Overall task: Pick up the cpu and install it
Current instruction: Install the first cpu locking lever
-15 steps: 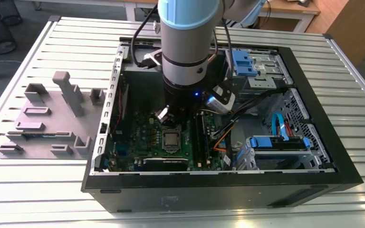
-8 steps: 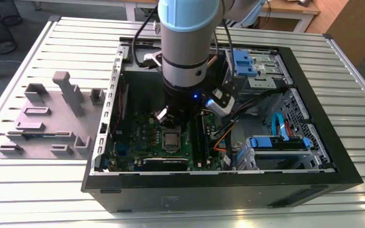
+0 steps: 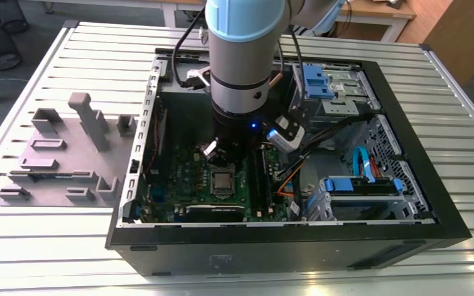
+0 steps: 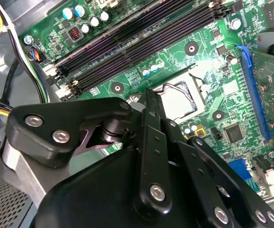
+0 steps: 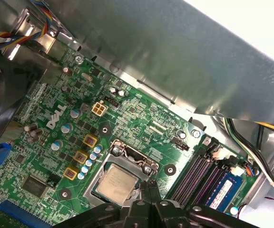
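CPU chip (image 5: pixel 117 184), its silvery-grey top facing up, is lying inside the dark socket frame (image 5: pixel 127 154) on the green motherboard (image 5: pixel 141 121), where the first wrist view shows it partly framed by the socket's metal edges. In the exterior view the same square is sitting near the middle of the board, in the near half of the open computer case (image 3: pixel 402 237), with the arm (image 3: pixel 241 55) standing straight down over it. The gripper (image 5: pixel 149 186) is hovering just above the socket's edge, its two fingers pressed together with no gap showing and nothing between them; in both wrist views the tips are pointing at the socket rather than gripping the chip. Judging from how flat the chip is resting, it appears already seated, and the closed fingers look suited to pushing rather than carrying, though whether they are touching the frame cannot be told. Memory slots (image 4: pixel 141 45) are running alongside the socket. On the exterior view's left, lilac-grey holder blocks (image 3: pixel 56 154) are standing on the ribbed metal table (image 3: pixel 97 49), right beside the case.
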Tool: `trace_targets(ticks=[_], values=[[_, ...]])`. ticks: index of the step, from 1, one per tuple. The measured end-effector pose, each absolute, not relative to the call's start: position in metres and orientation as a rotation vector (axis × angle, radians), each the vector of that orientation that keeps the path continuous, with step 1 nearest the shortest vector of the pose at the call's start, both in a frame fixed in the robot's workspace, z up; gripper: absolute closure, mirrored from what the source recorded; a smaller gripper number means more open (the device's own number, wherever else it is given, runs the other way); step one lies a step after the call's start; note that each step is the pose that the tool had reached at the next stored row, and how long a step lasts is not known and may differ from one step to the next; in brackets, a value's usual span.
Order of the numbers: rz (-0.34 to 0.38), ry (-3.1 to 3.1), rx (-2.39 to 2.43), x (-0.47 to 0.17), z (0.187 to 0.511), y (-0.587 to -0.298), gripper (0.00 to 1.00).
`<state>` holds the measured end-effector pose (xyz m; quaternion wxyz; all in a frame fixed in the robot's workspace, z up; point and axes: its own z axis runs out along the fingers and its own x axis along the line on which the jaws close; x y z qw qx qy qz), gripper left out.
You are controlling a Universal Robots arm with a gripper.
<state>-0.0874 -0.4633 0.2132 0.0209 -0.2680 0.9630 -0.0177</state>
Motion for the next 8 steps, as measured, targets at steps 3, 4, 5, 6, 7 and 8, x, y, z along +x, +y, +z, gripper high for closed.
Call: trace_targets(ticks=[3,4,5,6,7,8], values=[[-0.055,2.989,-0.819,-0.0874,0.2132,-0.4633,0.89],[-0.055,2.989,-0.819,-0.0874,0.2132,-0.4633,0.89],[-0.055,2.989,-0.819,-0.0874,0.2132,-0.4634,0.89],[-0.055,2.989,-0.819,-0.0874,0.2132,-0.4635,0.89],[-0.055,2.989,-0.819,-0.0874,0.2131,-0.4639,0.89],[-0.055,2.989,-0.819,-0.0874,0.2132,-0.4642,0.89]])
